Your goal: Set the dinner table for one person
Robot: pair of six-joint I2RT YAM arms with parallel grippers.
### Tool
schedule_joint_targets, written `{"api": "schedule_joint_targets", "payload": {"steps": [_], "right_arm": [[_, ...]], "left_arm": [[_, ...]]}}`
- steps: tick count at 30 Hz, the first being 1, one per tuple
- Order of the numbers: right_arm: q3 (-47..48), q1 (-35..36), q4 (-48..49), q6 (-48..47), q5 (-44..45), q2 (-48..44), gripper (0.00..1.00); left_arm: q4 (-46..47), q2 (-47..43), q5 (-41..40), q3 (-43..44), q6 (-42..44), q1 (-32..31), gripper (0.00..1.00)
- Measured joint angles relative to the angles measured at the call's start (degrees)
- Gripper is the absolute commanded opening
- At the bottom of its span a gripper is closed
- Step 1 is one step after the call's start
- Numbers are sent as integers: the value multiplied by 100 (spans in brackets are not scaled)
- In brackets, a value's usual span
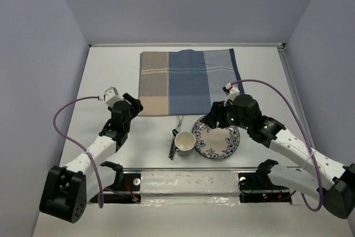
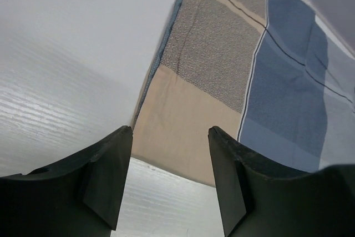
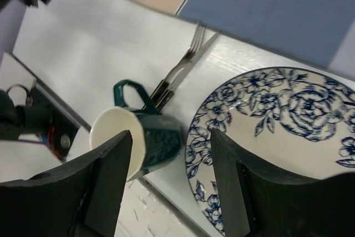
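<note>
The white dinner table [image 1: 111, 70] carries a blue-and-tan striped placemat [image 1: 188, 81] at the back. A blue-flowered plate [image 1: 216, 139], a dark green cup [image 1: 184, 142] with a white inside, and a fork and knife [image 1: 176, 130] lie near the front. My left gripper [image 1: 135, 104] is open and empty at the placemat's near left corner [image 2: 183, 131]. My right gripper [image 1: 212, 116] is open and empty above the plate's left rim. In the right wrist view the cup [image 3: 150, 137] and the plate [image 3: 277, 120] lie between my fingers, with the fork [image 3: 186, 59] beyond them.
The cup stands against the cutlery handles and close to the plate's left edge. A metal mounting rail [image 1: 188, 182] with both arm bases runs along the near edge. Grey walls close in the table on three sides.
</note>
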Motion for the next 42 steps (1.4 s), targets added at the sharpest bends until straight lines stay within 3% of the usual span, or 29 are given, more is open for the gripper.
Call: {"api": "schedule_joint_targets", "payload": {"steps": [5, 6, 8, 15, 18, 19, 21, 31, 36, 42], "right_arm": [[804, 1325, -629, -105, 640, 664, 64], [896, 1484, -730, -120, 745, 774, 63], [1060, 1775, -925, -138, 925, 973, 62], [1360, 2321, -1412, -85, 1572, 1910, 56], [1445, 2361, -1558, -22, 1829, 2288, 44], [1478, 2361, -1582, -4, 1886, 2385, 19], [1558, 2361, -1604, 28, 1969, 2557, 1], [2048, 2428, -2363, 186, 2500, 2295, 0], [3351, 1764, -2638, -225, 2798, 1939, 0], [5106, -542, -1980, -911, 2767, 2992, 0]], "left_arm": [[-503, -973, 61, 127, 92, 0, 79], [-601, -1123, 116, 251, 133, 0, 91], [-741, -1257, 282, 540, 256, 0, 99], [-1117, -1493, 1176, 1867, 1045, -42, 99], [-1215, -1705, 1443, 2065, 1386, -61, 99], [-1281, -1821, 1521, 2072, 1526, -72, 99], [-1392, -1982, 1576, 2072, 1681, -74, 99], [-1622, -2153, 1694, 1993, 2142, -74, 99], [-1648, -2199, 1858, 1993, 2277, -74, 99], [-1659, -2400, 1956, 1991, 2404, -166, 99]]}}
